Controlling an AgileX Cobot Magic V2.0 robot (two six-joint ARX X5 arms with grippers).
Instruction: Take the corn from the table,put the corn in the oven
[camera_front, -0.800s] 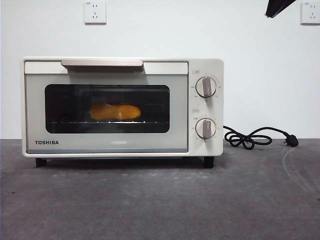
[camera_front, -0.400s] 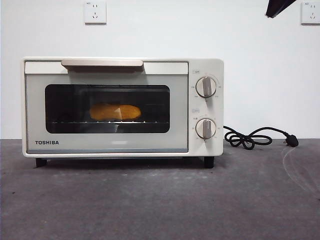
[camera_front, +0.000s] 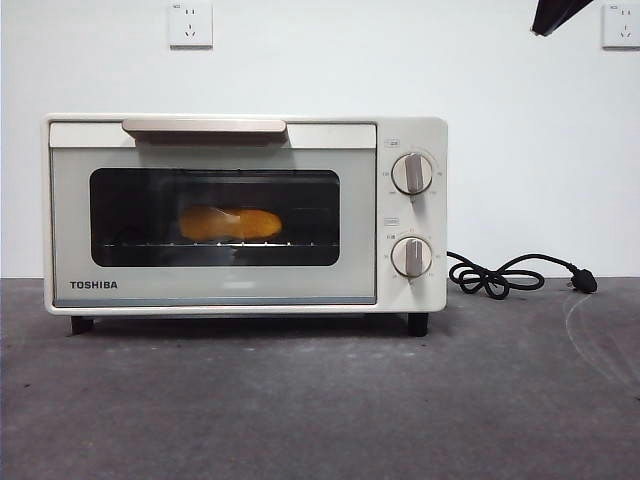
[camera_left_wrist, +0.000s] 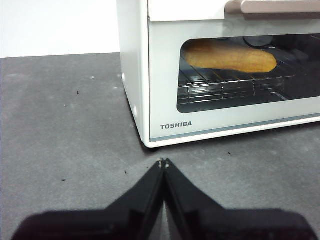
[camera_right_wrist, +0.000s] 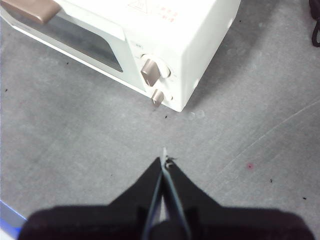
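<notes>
The corn (camera_front: 230, 223) lies on the wire rack inside the cream-white TOSHIBA oven (camera_front: 245, 212), seen through the dark glass of the closed door; the left wrist view shows the same corn (camera_left_wrist: 232, 56) behind the window. My left gripper (camera_left_wrist: 163, 163) is shut and empty, low over the table (camera_front: 320, 400) in front of the oven's (camera_left_wrist: 150, 75) corner by the TOSHIBA lettering. My right gripper (camera_right_wrist: 164, 161) is shut and empty, high above the table near the oven's (camera_right_wrist: 190, 30) knob end. In the front view only a black arm tip (camera_front: 555, 14) shows at the top.
The oven's black cord and plug (camera_front: 515, 274) lie coiled on the table beside its knob side. Two wall sockets (camera_front: 190, 24) sit on the white wall behind. A blue edge (camera_right_wrist: 7, 215) marks the table's border in the right wrist view.
</notes>
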